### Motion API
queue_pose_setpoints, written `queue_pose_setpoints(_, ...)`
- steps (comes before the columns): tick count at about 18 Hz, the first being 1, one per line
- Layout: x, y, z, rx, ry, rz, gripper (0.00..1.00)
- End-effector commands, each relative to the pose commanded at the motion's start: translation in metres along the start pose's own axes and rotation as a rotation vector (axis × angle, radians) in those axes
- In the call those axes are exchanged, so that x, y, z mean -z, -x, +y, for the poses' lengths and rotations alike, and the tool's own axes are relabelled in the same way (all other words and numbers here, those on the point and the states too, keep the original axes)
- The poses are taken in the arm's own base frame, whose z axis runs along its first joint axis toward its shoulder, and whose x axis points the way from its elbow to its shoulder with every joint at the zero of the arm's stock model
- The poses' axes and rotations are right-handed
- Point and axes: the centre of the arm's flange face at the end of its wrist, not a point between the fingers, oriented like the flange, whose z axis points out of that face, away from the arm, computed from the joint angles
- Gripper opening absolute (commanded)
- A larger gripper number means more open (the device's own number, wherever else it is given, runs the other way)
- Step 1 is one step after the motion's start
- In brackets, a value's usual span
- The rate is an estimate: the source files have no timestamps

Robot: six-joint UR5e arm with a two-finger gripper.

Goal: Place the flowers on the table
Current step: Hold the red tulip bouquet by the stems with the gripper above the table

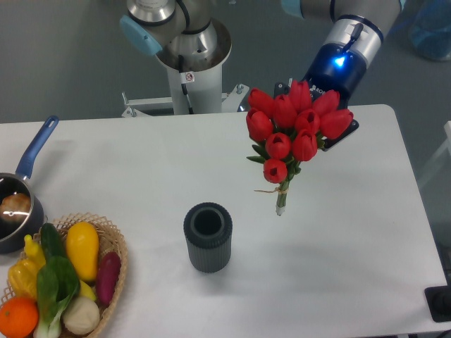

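One broad white table point(352, 282) with rounded corners and a smooth matte top lies under our arm, bare surface spreading to its right and front edges. We see a ribbed dark cylindrical vase point(208, 237) left of the flowers point(296, 123), red tulips tied with tan string, hanging above the table. Our gripper point(325, 120) sits hidden behind the blooms; its opening we cannot tell.

A bouquet of red flowers point(296, 120) is held above the white table point(352, 246) by the gripper point(325, 118), whose jaws are hidden behind the blooms. A dark ribbed vase point(208, 237) is seen standing upright, apart from the stems.
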Motion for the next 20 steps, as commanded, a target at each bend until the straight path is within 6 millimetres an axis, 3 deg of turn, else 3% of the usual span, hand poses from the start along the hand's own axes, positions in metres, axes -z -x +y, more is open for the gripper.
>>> queue_pose_setpoints(10, 0.002, -0.001, 0.0, 0.003, 0.007, -0.006, 0.4)
queue_pose_setpoints(20, 0.014, -0.011, -0.007, -0.018, 0.147, -0.098, 0.4)
